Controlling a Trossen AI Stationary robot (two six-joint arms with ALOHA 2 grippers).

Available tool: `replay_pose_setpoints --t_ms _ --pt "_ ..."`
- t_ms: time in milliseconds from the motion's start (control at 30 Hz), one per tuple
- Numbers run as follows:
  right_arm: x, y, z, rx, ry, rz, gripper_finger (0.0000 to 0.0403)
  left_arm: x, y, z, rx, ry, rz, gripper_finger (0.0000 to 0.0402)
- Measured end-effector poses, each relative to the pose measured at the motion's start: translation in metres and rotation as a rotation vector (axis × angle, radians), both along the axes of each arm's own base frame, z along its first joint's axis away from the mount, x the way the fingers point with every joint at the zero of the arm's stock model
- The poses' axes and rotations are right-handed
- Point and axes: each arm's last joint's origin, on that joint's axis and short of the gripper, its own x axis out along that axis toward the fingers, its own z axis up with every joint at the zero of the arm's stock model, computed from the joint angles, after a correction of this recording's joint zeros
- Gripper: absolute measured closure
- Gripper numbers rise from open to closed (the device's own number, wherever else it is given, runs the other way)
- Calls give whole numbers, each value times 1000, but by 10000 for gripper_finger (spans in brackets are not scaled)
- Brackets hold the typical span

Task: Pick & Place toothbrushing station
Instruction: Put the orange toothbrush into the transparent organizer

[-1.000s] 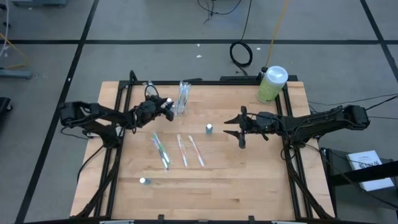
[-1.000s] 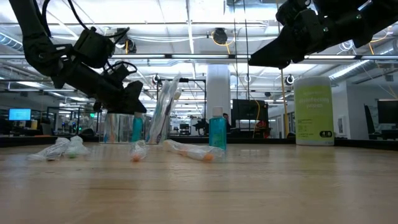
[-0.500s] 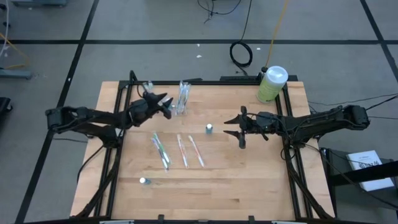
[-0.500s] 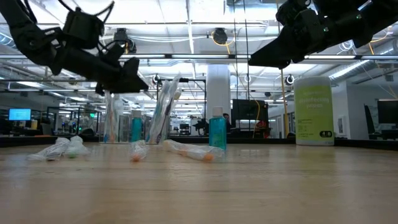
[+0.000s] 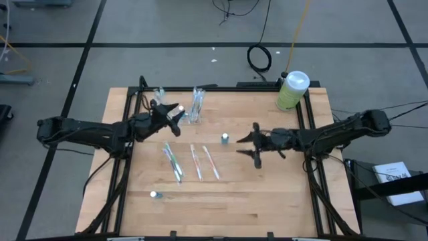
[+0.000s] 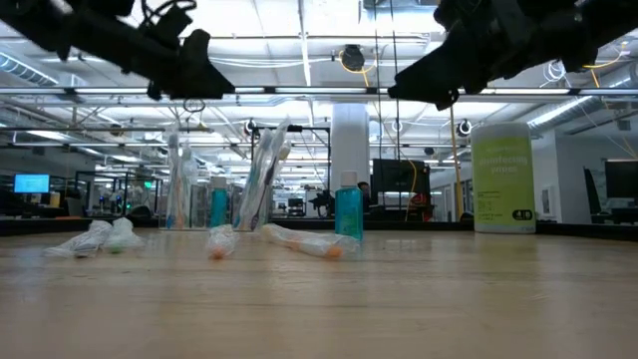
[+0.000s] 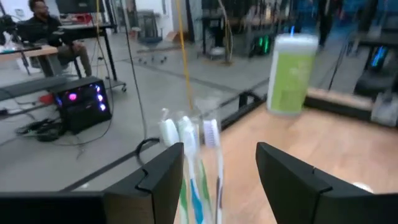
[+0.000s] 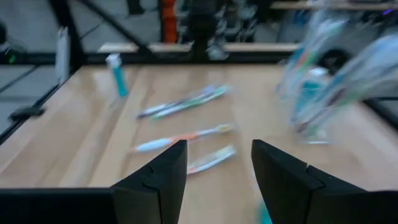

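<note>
The toothbrushing station (image 5: pixel 196 106), a clear holder with several toothbrushes standing in it, rests upright on its base near the table's far edge. In the low view the toothbrushing station (image 6: pixel 261 179) is left of centre, and in the left wrist view the toothbrushing station (image 7: pixel 198 149) shows beyond my fingers. My left gripper (image 5: pixel 178 114) is open and empty, high above the table (image 5: pixel 267 201) just left of the station. My right gripper (image 5: pixel 249 144) hovers open and empty over the table's middle right.
Four wrapped toothbrushes (image 5: pixel 194 162) lie flat at the table's middle. A small teal bottle (image 5: pixel 225 138) stands beside them and another small bottle (image 5: pixel 154 195) near the front left. A second clear cup (image 5: pixel 159 92) stands far left. A large green bottle (image 5: pixel 291 90) stands at the far right corner.
My left gripper has risen well above the table beside the station, staying open and empty. My right gripper has shifted slightly toward the table's left. The station has stayed where it was.
</note>
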Motion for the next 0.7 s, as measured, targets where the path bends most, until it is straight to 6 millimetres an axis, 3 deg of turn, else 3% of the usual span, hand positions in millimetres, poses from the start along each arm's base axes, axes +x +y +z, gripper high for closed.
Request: replay_pose_setpoints --t_ms 167,300,467,700 --pt "33 35 2 -44 192 35 232 4 -20 25 28 153 68 195" --pt "67 60 -1 -56 398 -42 232 5 -32 34 6 142 91 195" --pt "108 77 -19 9 608 -126 232 5 -41 35 -24 109 68 195" --pt "149 88 -51 58 664 -181 232 5 -45 35 -63 71 65 195"
